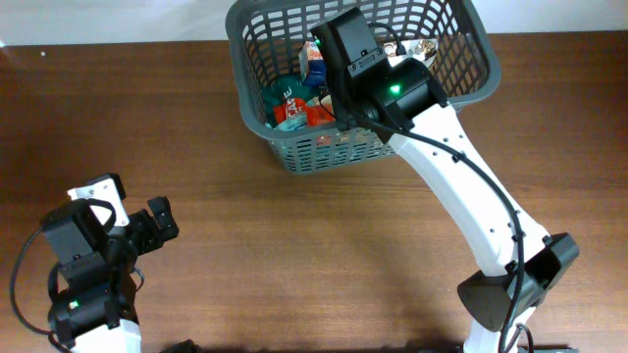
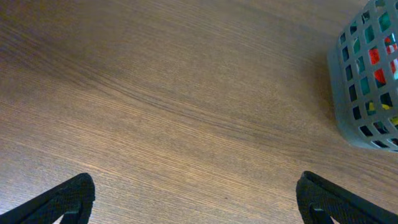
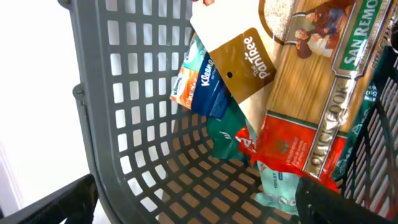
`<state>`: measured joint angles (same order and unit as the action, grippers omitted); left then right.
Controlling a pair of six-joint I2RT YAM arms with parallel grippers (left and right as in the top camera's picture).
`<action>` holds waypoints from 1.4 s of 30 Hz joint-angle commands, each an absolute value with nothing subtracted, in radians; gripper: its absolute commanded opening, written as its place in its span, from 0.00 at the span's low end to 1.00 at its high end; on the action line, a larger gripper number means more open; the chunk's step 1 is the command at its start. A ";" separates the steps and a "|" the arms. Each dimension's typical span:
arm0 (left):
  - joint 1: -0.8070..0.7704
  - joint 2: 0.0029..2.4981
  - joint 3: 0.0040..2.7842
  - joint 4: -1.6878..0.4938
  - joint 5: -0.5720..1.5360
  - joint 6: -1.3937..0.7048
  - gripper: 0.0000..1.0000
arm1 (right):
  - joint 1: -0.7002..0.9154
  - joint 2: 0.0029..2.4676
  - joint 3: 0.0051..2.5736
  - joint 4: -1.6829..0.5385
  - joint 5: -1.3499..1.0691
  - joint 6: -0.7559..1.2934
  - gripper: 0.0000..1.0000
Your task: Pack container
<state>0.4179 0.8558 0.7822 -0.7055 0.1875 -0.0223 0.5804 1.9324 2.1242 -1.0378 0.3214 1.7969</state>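
Container, just one, holds several packets; left pincer and right pincer both spread apart, empty.

- One container, and it's up at the far edge of the table, right of the middle.
- Two arms: left arm at the near left corner, right arm based at the near edge, right side.
- Two grippers, one apiece: left gripper, right gripper.
- Packets in the container, five I can make out: one Kleenex pack, one Pantree packet, one San Remo pasta packet, one green packet, one pale pouch.
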 commanded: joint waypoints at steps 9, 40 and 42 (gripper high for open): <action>0.414 0.855 0.778 -0.694 0.194 -0.006 0.99 | 0.533 1.918 2.183 -0.743 0.416 1.184 0.99; 0.414 0.819 0.779 -0.683 0.196 -0.006 0.99 | 0.398 1.726 2.727 -1.471 0.645 -0.316 0.99; 0.414 0.806 0.779 -0.678 0.196 0.000 0.99 | 0.360 1.693 2.704 -1.500 0.643 -0.259 0.99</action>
